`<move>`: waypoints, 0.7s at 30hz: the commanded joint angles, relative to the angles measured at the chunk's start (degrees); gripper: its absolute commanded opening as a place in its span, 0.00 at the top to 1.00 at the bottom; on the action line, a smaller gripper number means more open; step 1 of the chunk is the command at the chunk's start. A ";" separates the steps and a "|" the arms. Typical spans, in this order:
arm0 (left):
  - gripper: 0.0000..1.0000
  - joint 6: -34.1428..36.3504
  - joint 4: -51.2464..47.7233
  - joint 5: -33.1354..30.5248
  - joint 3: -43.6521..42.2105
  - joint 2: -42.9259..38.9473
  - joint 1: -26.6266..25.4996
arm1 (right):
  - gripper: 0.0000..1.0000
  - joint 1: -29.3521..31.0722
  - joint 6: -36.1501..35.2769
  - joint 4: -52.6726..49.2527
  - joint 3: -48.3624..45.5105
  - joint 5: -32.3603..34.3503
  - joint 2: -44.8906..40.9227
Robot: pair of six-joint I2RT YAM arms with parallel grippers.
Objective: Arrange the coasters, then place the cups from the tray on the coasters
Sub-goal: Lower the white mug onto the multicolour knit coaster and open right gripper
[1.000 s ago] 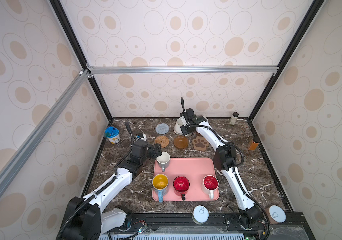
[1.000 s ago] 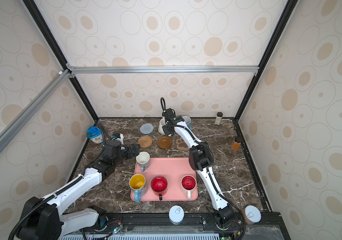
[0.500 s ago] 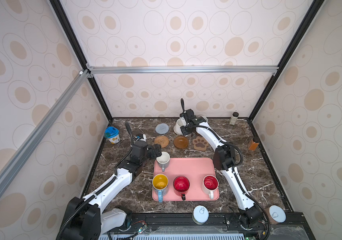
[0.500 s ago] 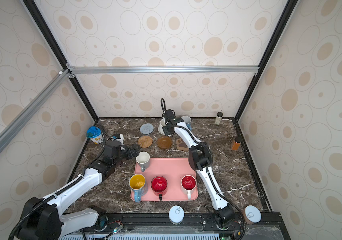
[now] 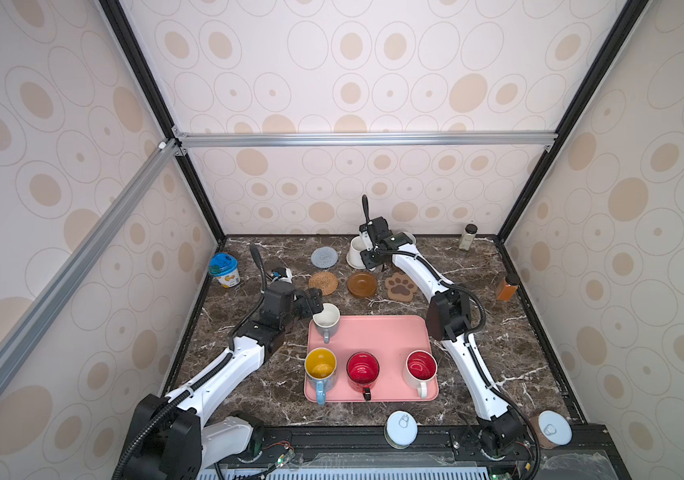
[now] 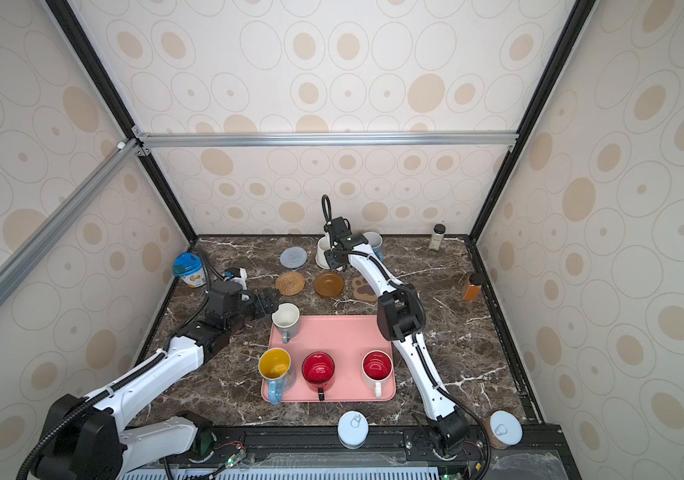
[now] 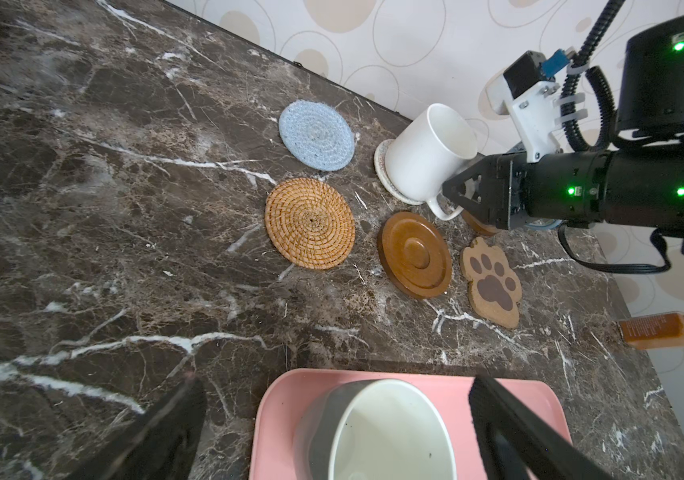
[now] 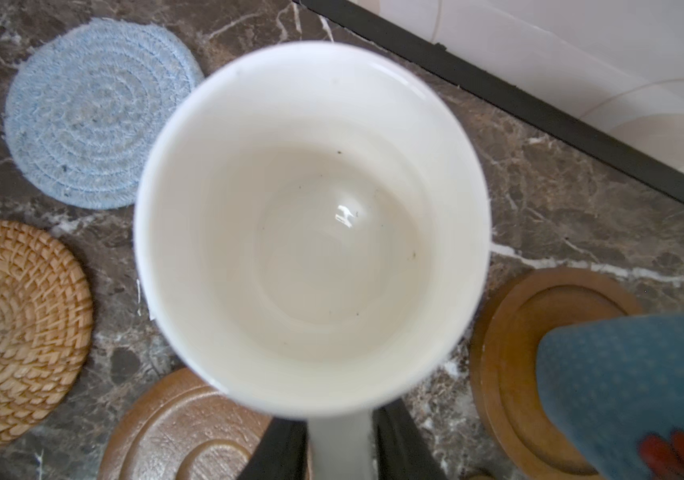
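Starting at the left: left gripper (image 5: 316, 302) spread wide, gripping nothing, poised either side of the grey mug (image 5: 326, 322) at the far left corner of the pink tray (image 5: 386, 336). Looks like the next pick, not yet taken. Sharing the tray along its near edge: blue mug with yellow inside (image 5: 320, 368), red mug (image 5: 362, 370), white mug with red inside (image 5: 420, 368). On to the coasters, laid out in two rows beyond the tray: grey-blue knit round (image 5: 324, 257) and tan rattan round (image 5: 323, 283), both bare. Then the white mug (image 7: 427, 153), glossy, empty, standing upright on the cream woven coaster (image 7: 381, 166). Right gripper (image 8: 340, 453) close about its handle; cannot tell whether pinching or letting go. Further right, one wooden disc (image 5: 362, 284) bare, paw-shaped coaster (image 5: 401, 286) bare, and the light blue mug (image 8: 631, 395) on the second wooden disc (image 8: 506, 340). Makes two cups placed, four to go.
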 commanded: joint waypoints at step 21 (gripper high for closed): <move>0.00 -0.69 0.26 -0.39 0.13 -1.04 0.26 | 0.62 -0.29 -0.04 0.06 -1.99 1.02 -3.98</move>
